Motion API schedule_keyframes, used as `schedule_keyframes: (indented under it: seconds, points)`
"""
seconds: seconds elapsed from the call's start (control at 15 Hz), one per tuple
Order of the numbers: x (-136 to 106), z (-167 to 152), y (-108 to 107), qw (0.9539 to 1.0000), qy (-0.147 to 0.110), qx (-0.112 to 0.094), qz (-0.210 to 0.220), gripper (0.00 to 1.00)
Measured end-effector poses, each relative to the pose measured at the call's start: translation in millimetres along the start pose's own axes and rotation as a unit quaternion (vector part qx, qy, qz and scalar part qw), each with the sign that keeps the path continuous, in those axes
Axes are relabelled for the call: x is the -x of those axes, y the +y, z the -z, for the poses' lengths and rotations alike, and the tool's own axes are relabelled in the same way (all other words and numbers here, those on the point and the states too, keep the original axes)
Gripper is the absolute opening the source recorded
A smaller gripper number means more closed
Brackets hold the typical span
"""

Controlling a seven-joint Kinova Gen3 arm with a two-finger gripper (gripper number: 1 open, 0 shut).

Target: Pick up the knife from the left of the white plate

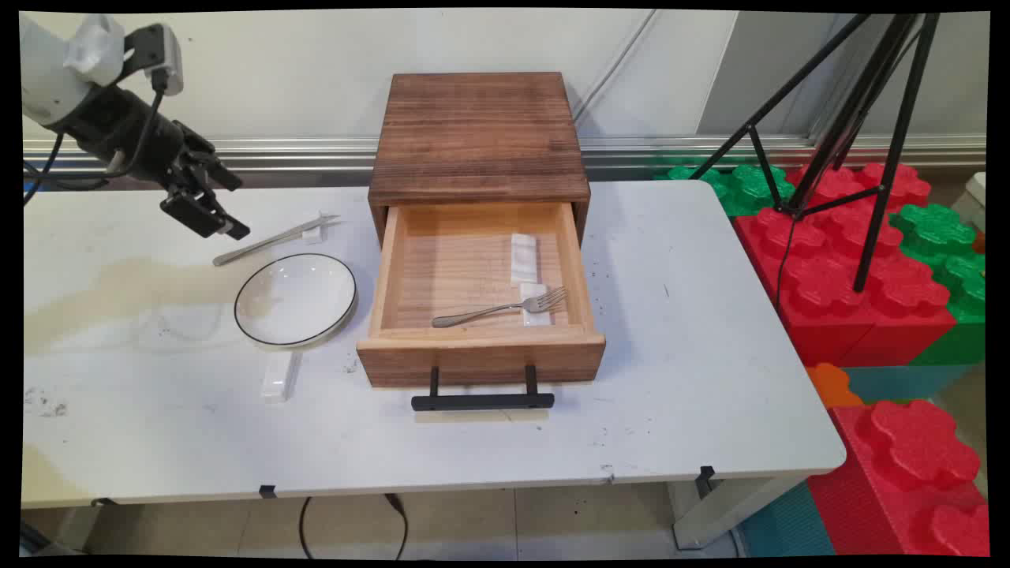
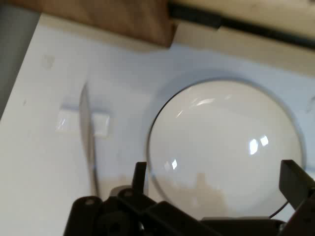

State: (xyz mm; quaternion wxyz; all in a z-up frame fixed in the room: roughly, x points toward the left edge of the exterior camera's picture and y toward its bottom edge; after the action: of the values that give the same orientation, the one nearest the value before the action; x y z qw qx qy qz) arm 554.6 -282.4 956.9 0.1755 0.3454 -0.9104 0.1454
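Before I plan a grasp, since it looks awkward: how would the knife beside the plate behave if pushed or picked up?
The knife looks like thin rigid metal, so probably stiff and slippery. Its tip rests on a small white block, so a push may tip it off. It lies low, likely hard to get under; the open gripper hovers nearby.

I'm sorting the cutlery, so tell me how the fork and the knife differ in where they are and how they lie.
The fork lies inside the open drawer, while the knife lies out on the table, behind the plate. The fork's tines point right, propped on a small white block; the knife's tip rests on another white block and it lies more steeply slanted. The knife is close to the open tool; the fork is far from it. Both are silver metal.
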Motion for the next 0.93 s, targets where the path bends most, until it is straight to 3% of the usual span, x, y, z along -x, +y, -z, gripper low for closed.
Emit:
schedule_keyframes:
  seconds: [0.27, 0.93]
  points:
    - [24, -25, -25, 0.9995, -0.030, -0.005, 0.001, 1.00]
    - [47, -91, -79, 0.9981, -0.053, -0.021, 0.021, 1.00]
